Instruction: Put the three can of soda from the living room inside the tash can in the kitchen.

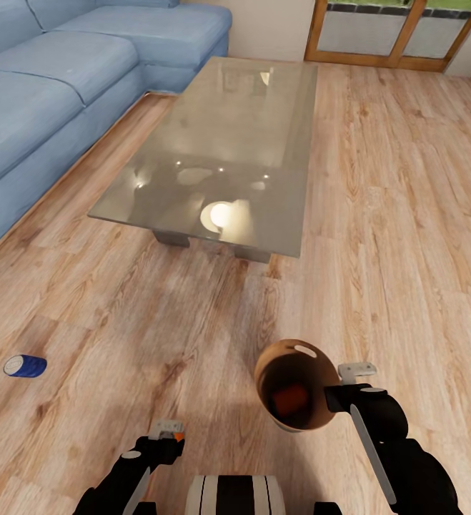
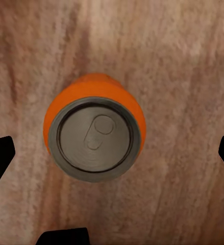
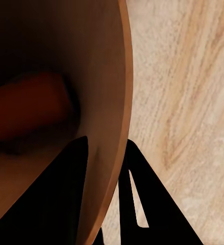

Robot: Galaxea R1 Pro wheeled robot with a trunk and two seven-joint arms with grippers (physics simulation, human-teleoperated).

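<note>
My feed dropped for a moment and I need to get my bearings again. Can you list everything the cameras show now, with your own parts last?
Bright orange soda can with silvery grey top: one, upright on the wood floor between the left tool's open fingers.
Second orange soda can: one, inside the bin.
Dark blue soda can: one, lying on its side on the floor, at left.
Round bin with copper-brown inside: one, tilted, its rim held by the right tool.
Low glass table: one, ahead.
Blue corner sofa: one, far left.
Wood-framed glass doors: far right.
Light wood plank floor: throughout.
Left tool: black, open, low over the can.
Right tool: black, shut on the bin's rim.
</note>
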